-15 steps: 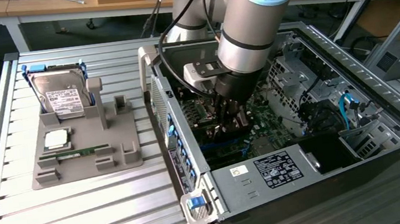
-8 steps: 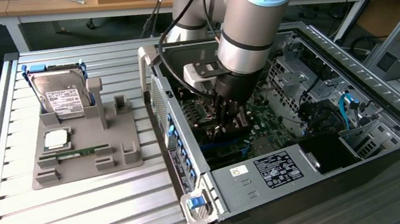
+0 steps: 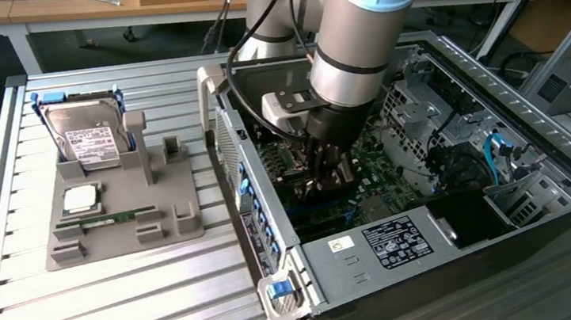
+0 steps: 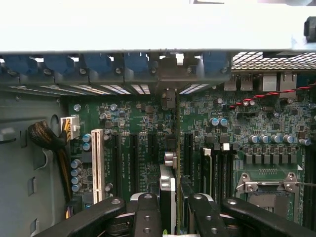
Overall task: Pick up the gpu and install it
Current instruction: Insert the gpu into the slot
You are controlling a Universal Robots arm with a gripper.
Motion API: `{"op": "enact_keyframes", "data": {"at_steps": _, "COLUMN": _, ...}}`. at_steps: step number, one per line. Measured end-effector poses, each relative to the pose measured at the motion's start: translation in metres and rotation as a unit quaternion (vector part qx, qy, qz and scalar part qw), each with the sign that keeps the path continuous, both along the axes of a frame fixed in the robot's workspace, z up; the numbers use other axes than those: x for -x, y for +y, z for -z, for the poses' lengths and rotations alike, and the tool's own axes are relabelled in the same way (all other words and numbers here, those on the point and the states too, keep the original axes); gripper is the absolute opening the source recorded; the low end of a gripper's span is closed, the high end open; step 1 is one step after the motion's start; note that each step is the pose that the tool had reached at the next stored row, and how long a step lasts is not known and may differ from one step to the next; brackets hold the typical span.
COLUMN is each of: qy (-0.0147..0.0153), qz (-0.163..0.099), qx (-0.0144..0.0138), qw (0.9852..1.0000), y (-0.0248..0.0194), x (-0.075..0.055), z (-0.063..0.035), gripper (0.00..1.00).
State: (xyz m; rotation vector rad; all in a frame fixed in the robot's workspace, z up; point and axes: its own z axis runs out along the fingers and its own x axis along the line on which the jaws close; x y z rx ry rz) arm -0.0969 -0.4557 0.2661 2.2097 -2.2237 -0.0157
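My gripper [image 3: 325,170] is down inside the open computer case [image 3: 269,209], over the green motherboard [image 3: 382,166]. It is shut on the gpu [image 4: 169,190], which the wrist view shows edge-on as a thin card between the two black fingers [image 4: 148,215]. The card runs along the line of the black expansion slots [image 4: 134,163], with its metal end [image 4: 169,98] close to the row of rear slot openings [image 4: 123,89]. I cannot tell whether the card's lower edge touches a slot. In the exterior view the gpu [image 3: 332,183] is a dark shape under the gripper.
A white slot [image 4: 96,158] and a bundle of cables [image 4: 47,140] lie to one side of the card, the processor socket [image 4: 266,183] to the other. Outside the case, a grey holder [image 3: 123,225] carries a hard drive [image 3: 86,137], a processor [image 3: 82,199] and a memory stick [image 3: 111,218].
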Motion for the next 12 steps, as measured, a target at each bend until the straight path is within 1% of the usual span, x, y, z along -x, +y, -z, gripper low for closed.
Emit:
{"op": "enact_keyframes", "data": {"at_steps": 3, "qy": 0.0, "qz": 0.0, "qx": 0.0, "qw": 1.0, "y": 0.0, "x": 0.0, "z": 0.0021, "gripper": 0.27}}
{"op": "enact_keyframes", "data": {"at_steps": 12, "qy": 0.0, "qz": 0.0, "qx": 0.0002, "qw": 1.0, "y": 0.0, "x": 0.0, "z": 0.0033, "gripper": 0.27}}
